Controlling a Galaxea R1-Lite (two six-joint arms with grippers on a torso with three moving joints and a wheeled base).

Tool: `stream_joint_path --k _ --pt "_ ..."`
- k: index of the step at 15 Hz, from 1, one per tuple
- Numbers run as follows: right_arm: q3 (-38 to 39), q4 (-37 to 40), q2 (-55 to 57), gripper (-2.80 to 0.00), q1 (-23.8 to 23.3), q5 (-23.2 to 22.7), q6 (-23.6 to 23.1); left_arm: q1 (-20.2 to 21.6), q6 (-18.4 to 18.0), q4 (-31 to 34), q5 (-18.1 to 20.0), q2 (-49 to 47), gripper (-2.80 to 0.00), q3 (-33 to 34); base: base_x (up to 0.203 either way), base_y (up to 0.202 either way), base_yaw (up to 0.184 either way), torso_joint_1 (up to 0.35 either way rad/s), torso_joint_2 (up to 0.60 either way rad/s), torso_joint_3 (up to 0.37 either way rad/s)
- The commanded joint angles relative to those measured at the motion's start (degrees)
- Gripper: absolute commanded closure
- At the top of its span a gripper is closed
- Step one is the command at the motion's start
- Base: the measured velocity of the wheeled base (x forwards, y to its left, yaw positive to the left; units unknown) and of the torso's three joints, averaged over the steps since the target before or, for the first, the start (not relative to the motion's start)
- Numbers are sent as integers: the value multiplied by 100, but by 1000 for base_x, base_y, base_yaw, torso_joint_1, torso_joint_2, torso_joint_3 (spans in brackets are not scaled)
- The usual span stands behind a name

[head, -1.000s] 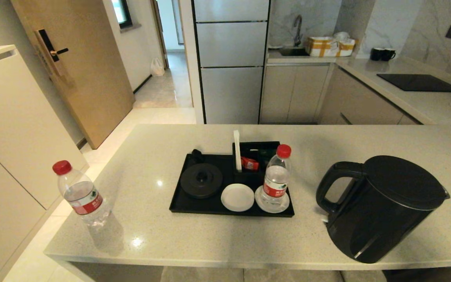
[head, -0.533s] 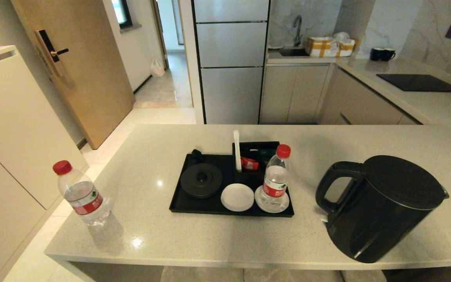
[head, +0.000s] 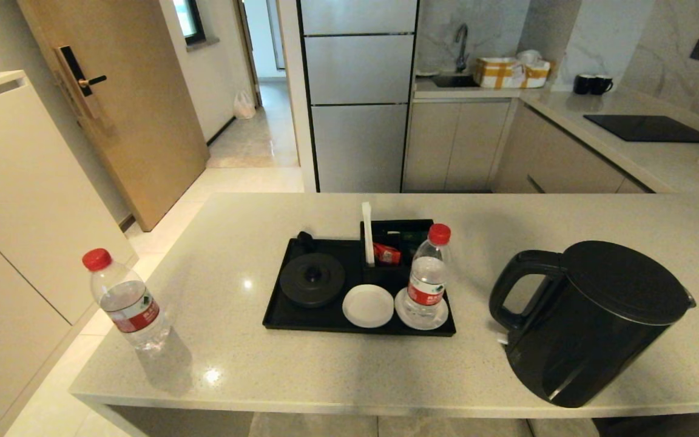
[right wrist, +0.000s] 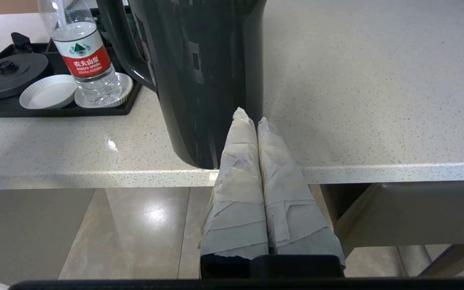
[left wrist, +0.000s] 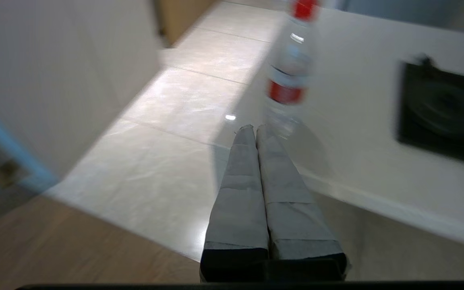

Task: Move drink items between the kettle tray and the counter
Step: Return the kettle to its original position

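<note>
The black kettle [head: 592, 321] stands on the beige counter [head: 507, 224] near its front right edge. One red-capped water bottle [head: 427, 279] stands on a white coaster in the black kettle tray [head: 276, 312] at the counter's middle. A second bottle [head: 125, 300] stands on the counter at the front left corner. Neither arm shows in the head view. My left gripper [left wrist: 255, 128] is shut and empty, well above the counter's height, short of that second bottle [left wrist: 290, 76]. My right gripper [right wrist: 252, 117] is shut and empty, just in front of the kettle [right wrist: 199, 76].
In the tray lie a round black kettle base [head: 312, 279], an empty white coaster [head: 368, 306] and a sachet box [head: 395, 246]. Far behind on another worktop sit a black cooktop [head: 650, 128] and two black mugs [head: 592, 84]. A tall cabinet [head: 16, 200] stands left of the counter.
None of the objects on the counter has shifted across the head view frames.
</note>
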State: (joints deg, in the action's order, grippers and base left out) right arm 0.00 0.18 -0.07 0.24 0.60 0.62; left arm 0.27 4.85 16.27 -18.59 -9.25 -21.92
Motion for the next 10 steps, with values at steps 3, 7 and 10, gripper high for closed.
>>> stream_joint_path --k 3,7,10 --pt "0 -1 -1 0 2 1 -1 17 -402 -215 828 885 0 1140 0 0 0 0 0 0" --pt "0 -1 -1 0 2 1 -1 17 -435 -1298 1722 924 0 1884 0 0 0 0 0 0" --pt "0 -1 -1 0 2 1 -1 17 -482 -1223 1798 925 0 1931 0 0 0 0 0 0"
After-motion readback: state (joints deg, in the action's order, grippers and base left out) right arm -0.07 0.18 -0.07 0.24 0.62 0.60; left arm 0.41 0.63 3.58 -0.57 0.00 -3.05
